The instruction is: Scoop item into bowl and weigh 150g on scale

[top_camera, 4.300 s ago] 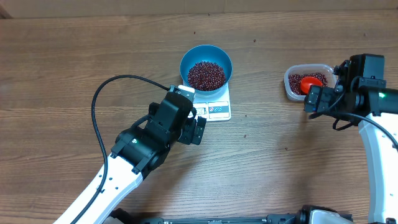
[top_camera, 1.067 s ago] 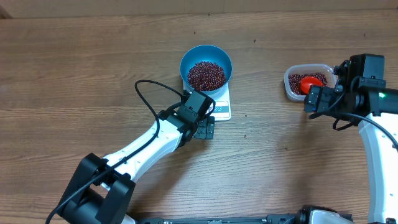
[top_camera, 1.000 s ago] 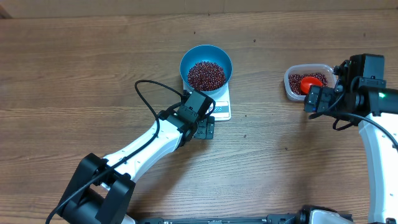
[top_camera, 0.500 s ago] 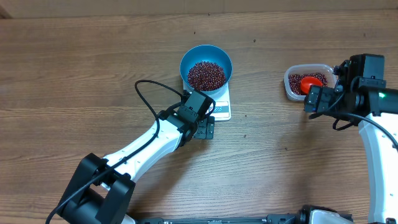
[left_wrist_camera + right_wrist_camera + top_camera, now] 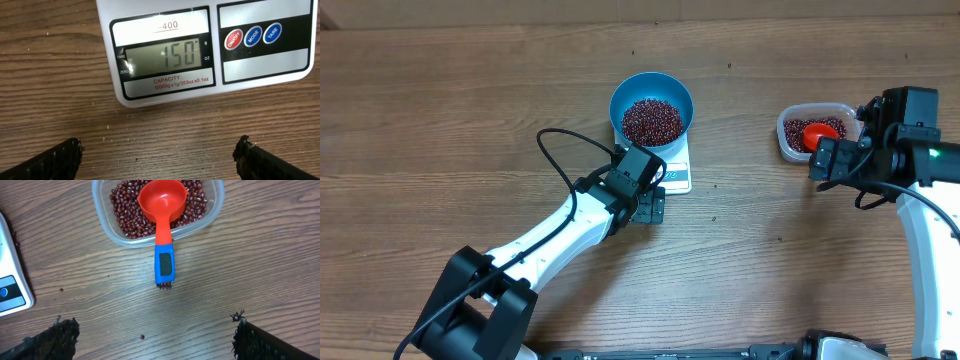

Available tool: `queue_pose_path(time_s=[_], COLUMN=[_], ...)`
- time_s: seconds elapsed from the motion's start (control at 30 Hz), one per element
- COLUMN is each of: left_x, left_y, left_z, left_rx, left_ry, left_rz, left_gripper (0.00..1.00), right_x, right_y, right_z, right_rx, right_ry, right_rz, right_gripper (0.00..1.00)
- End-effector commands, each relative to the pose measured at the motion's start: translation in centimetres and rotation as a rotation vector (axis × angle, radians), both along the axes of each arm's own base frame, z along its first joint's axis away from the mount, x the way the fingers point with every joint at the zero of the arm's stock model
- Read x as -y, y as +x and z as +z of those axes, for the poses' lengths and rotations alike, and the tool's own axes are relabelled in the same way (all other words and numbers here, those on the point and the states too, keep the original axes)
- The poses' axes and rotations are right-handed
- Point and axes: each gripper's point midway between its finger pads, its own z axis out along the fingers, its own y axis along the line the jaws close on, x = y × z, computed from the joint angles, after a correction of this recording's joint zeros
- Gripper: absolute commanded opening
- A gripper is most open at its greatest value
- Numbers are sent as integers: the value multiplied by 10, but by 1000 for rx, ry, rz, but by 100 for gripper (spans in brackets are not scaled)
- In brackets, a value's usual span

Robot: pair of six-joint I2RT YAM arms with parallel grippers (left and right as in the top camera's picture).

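My left gripper [image 5: 160,161] hangs open and empty just short of the scale [image 5: 165,92], at the display edge, which reads 150. The blue bowl [image 5: 651,82] sits on the scale and holds a heap of beans [image 5: 652,121]. My right gripper [image 5: 150,340] is likewise open and empty, near the clear tub [image 5: 100,210], which contains more beans and a red scoop [image 5: 161,202] whose handle lies over the rim.

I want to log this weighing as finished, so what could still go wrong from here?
1. The open left gripper hovers just in front of the scale; nudging it or its buttons could upset the 150 on the display.
2. The scoop has its handle sticking out over the tub rim near the open right gripper; a knock could tip it and scatter beans.
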Motion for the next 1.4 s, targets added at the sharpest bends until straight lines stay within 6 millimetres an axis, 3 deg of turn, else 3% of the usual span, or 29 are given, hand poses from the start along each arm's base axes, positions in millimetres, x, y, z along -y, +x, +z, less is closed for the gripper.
queue_pose_path(time_s=[0.0,0.5,0.7,0.97,1.1,1.23,1.37], left_x=[4,6,15,26,20,0,-27], left_y=[6,7,5,-1,-8,-15,-24], left_z=[5,6,11,30,40,54,84], left_rx=[20,26,37,92,124,199,305], left_ry=[-3,-8,-29,-53,-58,-52,-69], left_rz=[5,2,-24,-85,-82,-57,-67], left_gripper=[100,100,100,100,100,100,99], right_x=[2,2,2,3,2,2,2], right_y=[2,2,2,2,2,2,2], right_z=[1,1,1,1,1,1,1], right_rx=[4,4,4,4,4,4,4], right_ry=[-10,-10,-10,-10,-10,-10,-10], right_rz=[-4,-4,-4,-4,-4,-4,-4], right_gripper=[100,100,100,100,100,100,100])
